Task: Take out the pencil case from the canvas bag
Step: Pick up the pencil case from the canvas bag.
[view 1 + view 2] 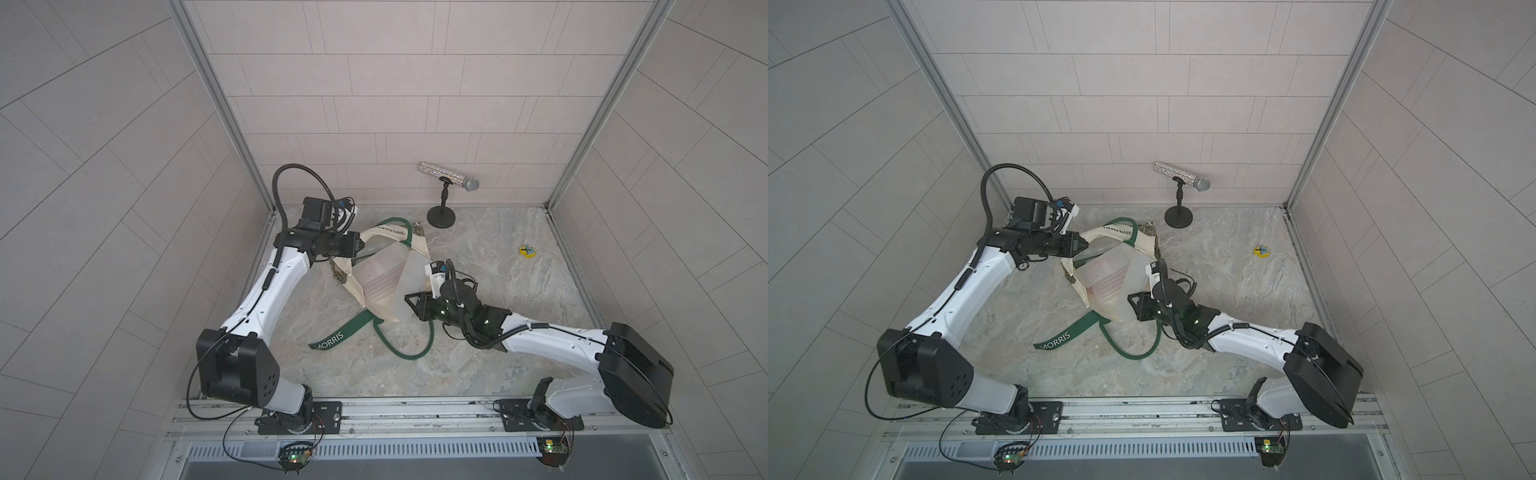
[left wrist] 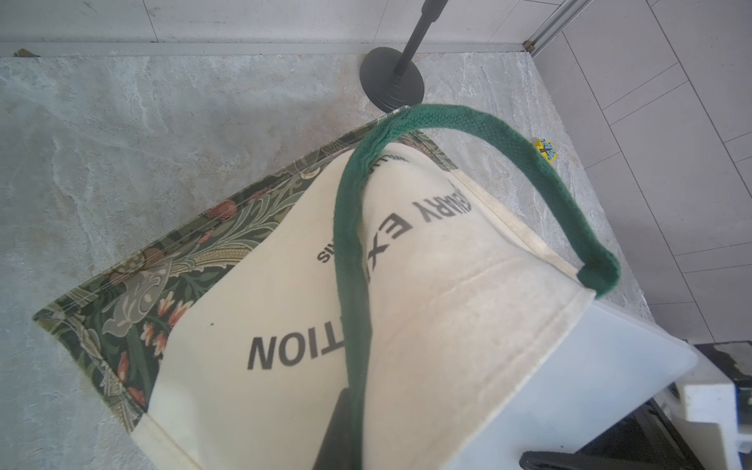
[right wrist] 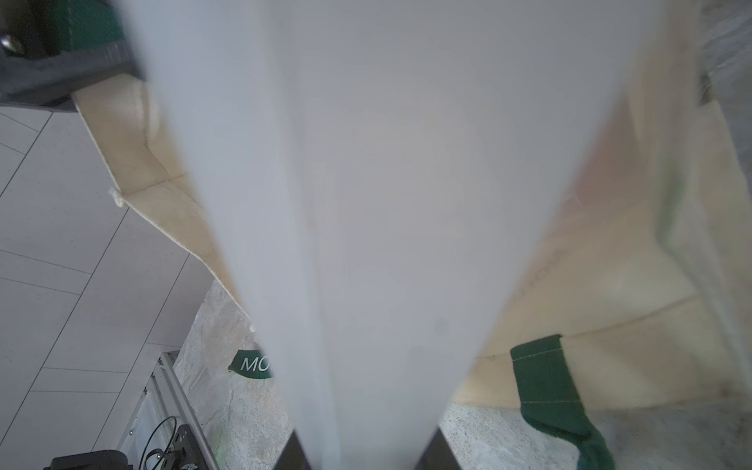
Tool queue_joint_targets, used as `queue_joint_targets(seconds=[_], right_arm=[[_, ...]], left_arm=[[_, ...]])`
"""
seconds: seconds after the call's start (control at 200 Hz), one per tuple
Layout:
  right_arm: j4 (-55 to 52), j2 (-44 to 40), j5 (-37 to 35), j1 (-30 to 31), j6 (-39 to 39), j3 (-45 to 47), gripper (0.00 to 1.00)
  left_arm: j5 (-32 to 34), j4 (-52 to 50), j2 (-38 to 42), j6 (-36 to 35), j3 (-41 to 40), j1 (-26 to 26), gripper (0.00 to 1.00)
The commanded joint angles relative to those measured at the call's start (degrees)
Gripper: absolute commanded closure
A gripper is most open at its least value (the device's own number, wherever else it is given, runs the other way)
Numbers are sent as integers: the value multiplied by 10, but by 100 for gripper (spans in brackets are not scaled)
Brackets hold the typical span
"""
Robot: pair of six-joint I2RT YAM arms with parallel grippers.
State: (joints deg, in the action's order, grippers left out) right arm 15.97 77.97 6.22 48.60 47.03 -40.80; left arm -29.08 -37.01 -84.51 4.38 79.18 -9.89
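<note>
- Left arm [image 1: 266, 291]: white shell links, black joint housings, black ribbed cable [image 1: 282, 178] looped at twelve o'clock.
- Right arm [image 1: 552, 338]: same colours, small green lights [image 1: 443, 311].

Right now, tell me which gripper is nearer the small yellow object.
Right. The right gripper, gripping the pencil case, is on the side of the canvas bag facing the yellow object; the left gripper holds its far side.

Tabletop [image 1: 498, 299] right of the canvas bag [image 1: 376, 237] lies open; microphone stand [image 1: 441, 216] beyond.
</note>
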Motion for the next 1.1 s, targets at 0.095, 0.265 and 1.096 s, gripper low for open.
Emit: queue_joint_targets(seconds=[0.095,0.265,1.096], right_arm=[[-4,-37,18,-9,-10,-6,74],[-9,-56,35,-27,-6,-4,74],[-75,-121,117,-195,20,-40,74]], left_arm=[[18,5,0,-10,41,27,100],[8,0,-8,3,48,62,100],[-44,10,5,-23,-36,111,100]])
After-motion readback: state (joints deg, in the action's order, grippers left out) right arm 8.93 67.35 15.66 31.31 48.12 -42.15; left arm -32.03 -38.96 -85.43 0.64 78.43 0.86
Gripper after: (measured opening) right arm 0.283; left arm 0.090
